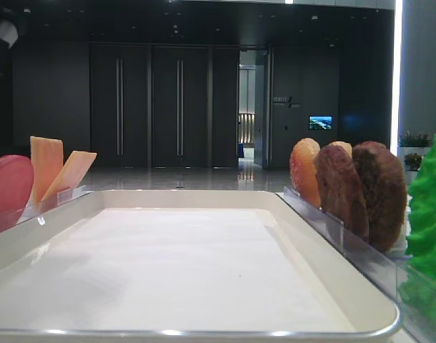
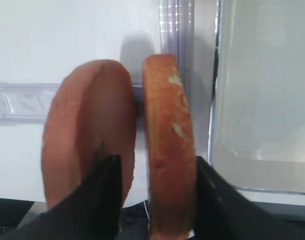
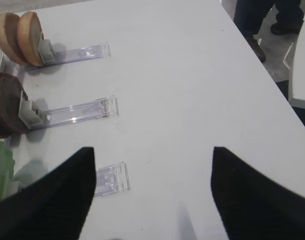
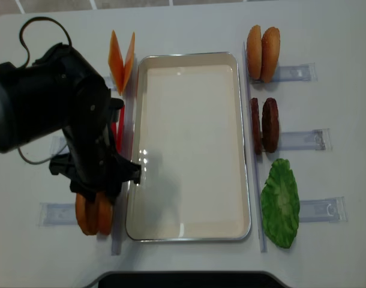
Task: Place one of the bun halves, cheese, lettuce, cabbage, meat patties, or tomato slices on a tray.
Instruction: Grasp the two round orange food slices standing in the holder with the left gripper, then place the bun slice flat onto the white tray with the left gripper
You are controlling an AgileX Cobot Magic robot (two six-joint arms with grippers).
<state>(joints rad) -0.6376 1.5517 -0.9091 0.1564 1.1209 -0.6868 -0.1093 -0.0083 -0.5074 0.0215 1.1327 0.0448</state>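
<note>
Two bun halves stand on edge in a clear holder left of the white tray (image 4: 189, 57). In the left wrist view my left gripper (image 2: 155, 200) straddles the right-hand bun half (image 2: 167, 125). Its right finger lies against the crust, and a narrow gap shows between the left finger (image 2: 105, 195) and the bun. The other bun half (image 2: 87, 125) stands just outside that left finger. From above, the left arm (image 4: 63, 120) hides the jaws over these buns (image 4: 94, 213). My right gripper (image 3: 152, 190) hangs wide open over bare table, holding nothing.
Cheese slices (image 4: 122, 63) and tomato slices (image 1: 7, 189) stand left of the tray. On its right stand two more bun halves (image 4: 263, 53), meat patties (image 4: 265, 125) and lettuce (image 4: 280, 203) in clear holders (image 3: 77, 112). A person's legs (image 3: 257, 20) stand past the table edge.
</note>
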